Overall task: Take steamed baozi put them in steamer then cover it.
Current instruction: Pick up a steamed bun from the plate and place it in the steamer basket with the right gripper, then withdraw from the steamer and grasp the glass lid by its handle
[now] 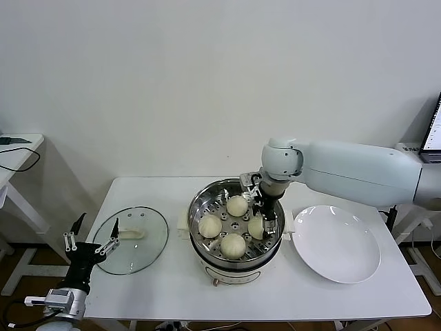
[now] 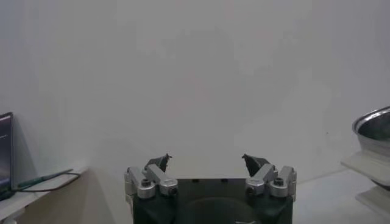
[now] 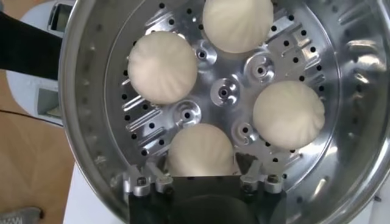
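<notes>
The steamer point(image 1: 200, 201) stands mid-table, and four baozi lie on its perforated tray point(image 3: 222, 93). They are at the back point(image 1: 237, 205), left point(image 1: 209, 225), front point(image 1: 233, 245) and right point(image 1: 255, 227). My right gripper point(image 1: 266, 222) reaches down into the pot. Its open fingers straddle the right baozi point(image 3: 201, 149) in the right wrist view, where the gripper point(image 3: 202, 160) frames it. The other three baozi point(image 3: 163, 67) point(image 3: 237, 24) point(image 3: 288, 114) lie free. The glass cover point(image 1: 131, 241) lies flat on the table left of the steamer. My left gripper point(image 1: 98, 221) is open and empty beside it, and it also shows in the left wrist view point(image 2: 207, 159).
A bare white plate point(image 1: 337, 243) sits right of the steamer. The steamer's rim point(image 2: 375, 125) shows at the edge of the left wrist view. A side table point(image 1: 17, 148) with a cable stands far left, and a wall is behind.
</notes>
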